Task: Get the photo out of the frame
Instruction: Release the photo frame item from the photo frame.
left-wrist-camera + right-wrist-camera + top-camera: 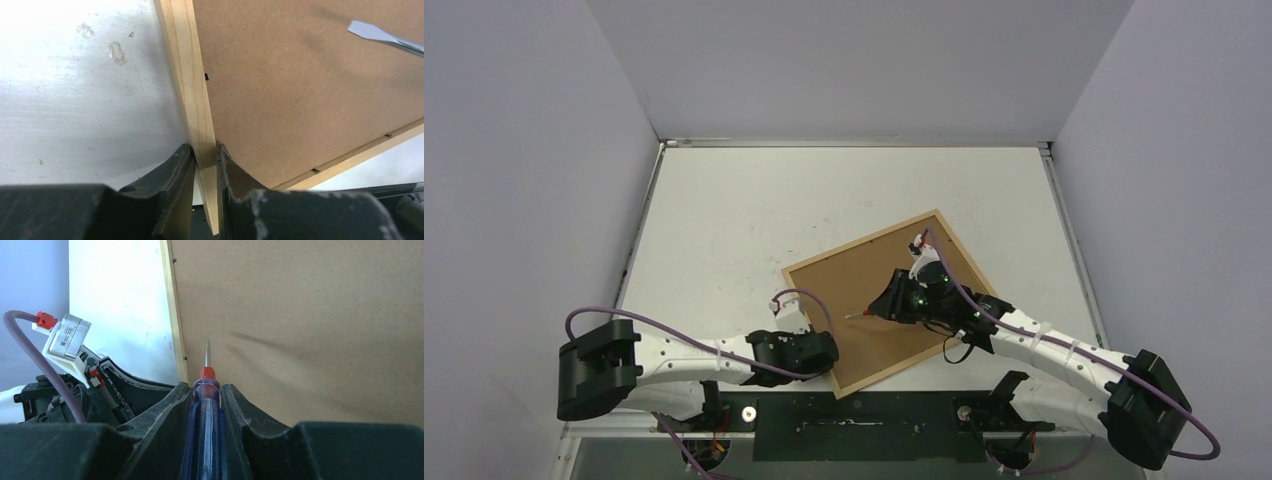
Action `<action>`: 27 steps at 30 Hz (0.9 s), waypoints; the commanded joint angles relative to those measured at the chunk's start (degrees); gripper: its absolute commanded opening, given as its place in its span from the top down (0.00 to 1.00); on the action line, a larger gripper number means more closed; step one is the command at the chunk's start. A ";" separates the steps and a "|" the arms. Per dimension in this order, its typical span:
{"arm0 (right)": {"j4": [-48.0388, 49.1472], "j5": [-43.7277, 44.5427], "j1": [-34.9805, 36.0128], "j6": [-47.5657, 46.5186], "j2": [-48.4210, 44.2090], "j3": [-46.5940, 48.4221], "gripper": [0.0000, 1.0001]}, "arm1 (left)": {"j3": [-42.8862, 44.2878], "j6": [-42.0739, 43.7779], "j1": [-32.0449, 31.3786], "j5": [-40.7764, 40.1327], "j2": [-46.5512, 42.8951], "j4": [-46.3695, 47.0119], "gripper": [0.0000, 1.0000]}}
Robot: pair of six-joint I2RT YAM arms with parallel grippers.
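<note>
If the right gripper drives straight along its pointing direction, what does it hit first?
Likely the backing: the screwdriver in the right gripper leads, tip low over it, aimed at the frame rail. Its dip is hard to judge, so it may reach that rail first.

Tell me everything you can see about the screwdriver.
The screwdriver has a see-through blue handle, a red collar and a thin metal shaft ending in a flat blade. The right gripper is shut on the handle, with the shaft sticking out over the brown backing board. Whether the blade touches the board is unclear.
</note>
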 commanded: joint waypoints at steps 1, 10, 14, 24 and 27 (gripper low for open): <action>6.09 -3.10 -0.64 0.78 1.88 -0.15 1.00 | -6.70 10.13 0.30 2.29 1.37 -1.51 1.00; 10.79 -8.06 -1.22 0.93 4.64 -0.90 1.00 | -16.14 22.27 7.05 7.15 -9.39 12.00 1.00; 12.47 -9.39 -1.57 1.53 6.18 -1.18 1.00 | -17.63 24.26 8.95 8.23 -12.95 11.41 1.00; 17.37 -14.12 -1.85 1.96 10.11 -0.39 1.00 | -18.42 24.02 9.22 9.33 -12.15 12.53 1.00; 19.29 -16.19 -1.86 2.17 11.36 -0.62 1.00 | -18.70 24.07 9.22 9.31 -12.10 13.55 1.00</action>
